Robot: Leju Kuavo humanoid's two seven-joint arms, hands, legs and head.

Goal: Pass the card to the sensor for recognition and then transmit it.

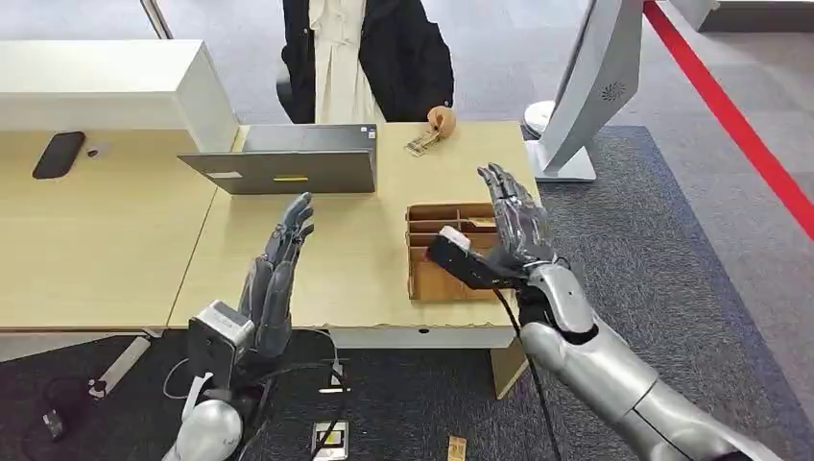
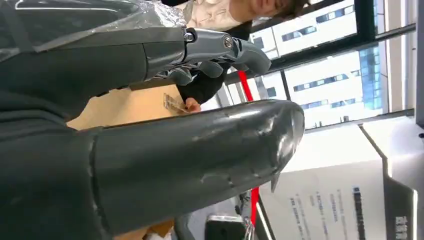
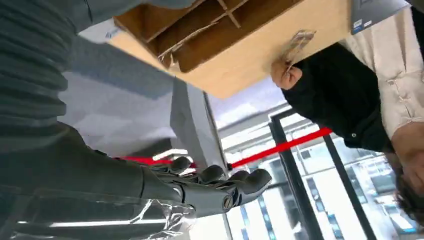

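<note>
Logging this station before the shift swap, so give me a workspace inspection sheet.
Surface: light wooden table.
Job's things: small card at the far edge under a person's hand.
Clutter: brown cardboard divider box, grey laptop, black phone.
Hands: left hand and right hand raised, fingers extended, holding nothing.
Cables: black cable along right arm.
Surroundings: white kiosk stand, red barrier belt.

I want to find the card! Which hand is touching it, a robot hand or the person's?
The person's hand at the table's far edge touches the card. The left hand and right hand hold nothing.
</note>
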